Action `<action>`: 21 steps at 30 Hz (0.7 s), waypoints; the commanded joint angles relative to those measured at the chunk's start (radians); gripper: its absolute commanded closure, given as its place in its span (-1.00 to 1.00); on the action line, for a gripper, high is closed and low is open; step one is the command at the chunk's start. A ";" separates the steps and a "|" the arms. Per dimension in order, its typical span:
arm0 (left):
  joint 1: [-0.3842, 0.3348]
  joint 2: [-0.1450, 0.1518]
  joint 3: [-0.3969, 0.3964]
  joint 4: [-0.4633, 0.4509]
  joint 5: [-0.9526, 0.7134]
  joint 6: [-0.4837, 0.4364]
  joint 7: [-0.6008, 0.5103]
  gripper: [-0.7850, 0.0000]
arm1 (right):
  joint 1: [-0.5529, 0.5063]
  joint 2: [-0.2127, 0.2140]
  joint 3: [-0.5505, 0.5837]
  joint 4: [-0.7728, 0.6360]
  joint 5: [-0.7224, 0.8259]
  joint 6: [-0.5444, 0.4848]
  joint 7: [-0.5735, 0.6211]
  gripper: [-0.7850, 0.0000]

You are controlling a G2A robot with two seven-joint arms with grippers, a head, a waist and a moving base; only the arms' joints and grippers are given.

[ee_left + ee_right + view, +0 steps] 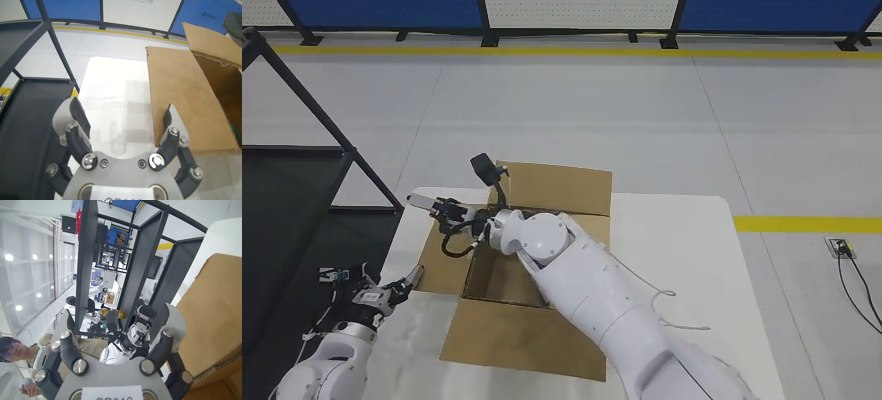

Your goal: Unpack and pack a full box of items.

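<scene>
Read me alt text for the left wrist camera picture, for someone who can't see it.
The left gripper, open and empty, hovers over a white table beside the outspread flap of an open cardboard box. A black metal rack stands at the table's other side.

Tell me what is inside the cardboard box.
The open cardboard box shows bare brown inner walls and, low against one wall, a scrap of something green, too little to identify. The right arm stretches over the opening and covers most of the floor.
</scene>
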 commanded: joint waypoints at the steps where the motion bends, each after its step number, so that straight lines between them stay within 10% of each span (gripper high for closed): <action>1: -0.001 0.001 0.002 0.003 -0.003 -0.002 0.001 -1.00 | 0.002 0.005 0.008 0.004 0.000 -0.014 0.000 -1.00; 21: 0.031 0.009 0.007 -0.014 -0.007 -0.007 0.015 -1.00 | -0.020 0.031 0.060 -0.021 -0.008 -0.038 0.022 -1.00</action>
